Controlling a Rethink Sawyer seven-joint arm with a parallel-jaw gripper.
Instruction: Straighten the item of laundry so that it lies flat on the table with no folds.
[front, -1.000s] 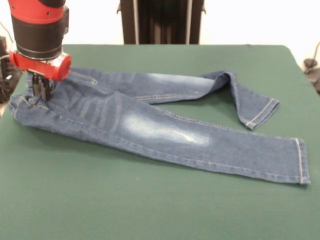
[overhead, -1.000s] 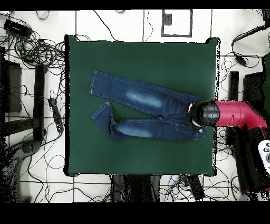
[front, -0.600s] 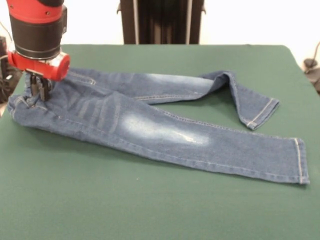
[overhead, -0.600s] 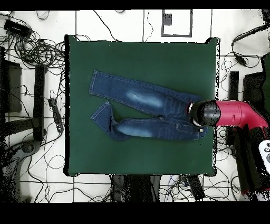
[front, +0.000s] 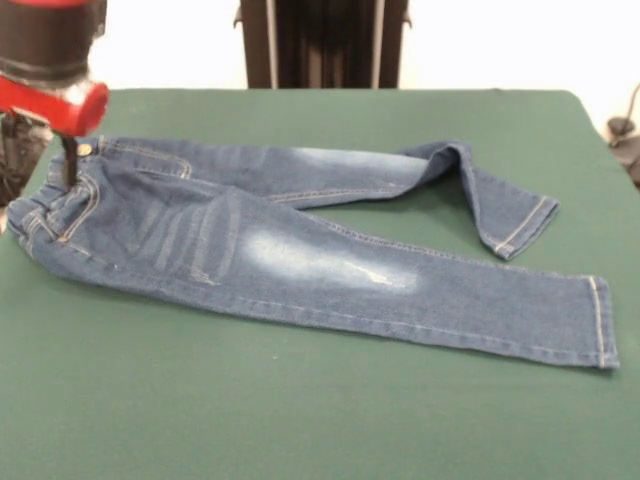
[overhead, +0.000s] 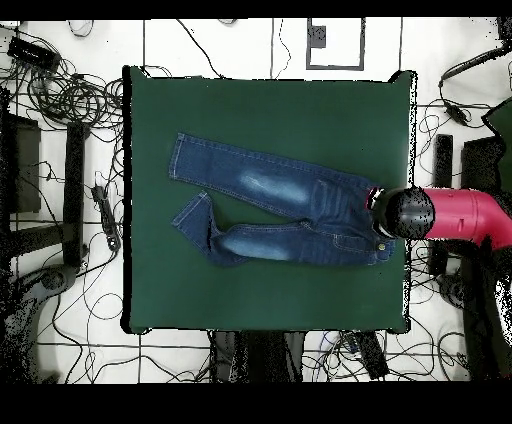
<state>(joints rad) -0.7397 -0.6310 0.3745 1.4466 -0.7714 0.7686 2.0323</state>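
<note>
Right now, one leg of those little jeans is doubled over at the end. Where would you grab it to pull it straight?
I'd pinch the hemmed cuff of the folded leg on the jeans, coming straight down from above. That cuff lies flat on top where the leg turns back on itself, with bare table beyond it, so drawing it outward, away from the waistband, should probably undo the fold.

Blue jeans (overhead: 280, 215) lie on the dark green table (overhead: 265, 110), waistband at the right edge, under the red and black arm (overhead: 440, 215). One leg runs straight to upper left; the other's cuff end folds back
</note>
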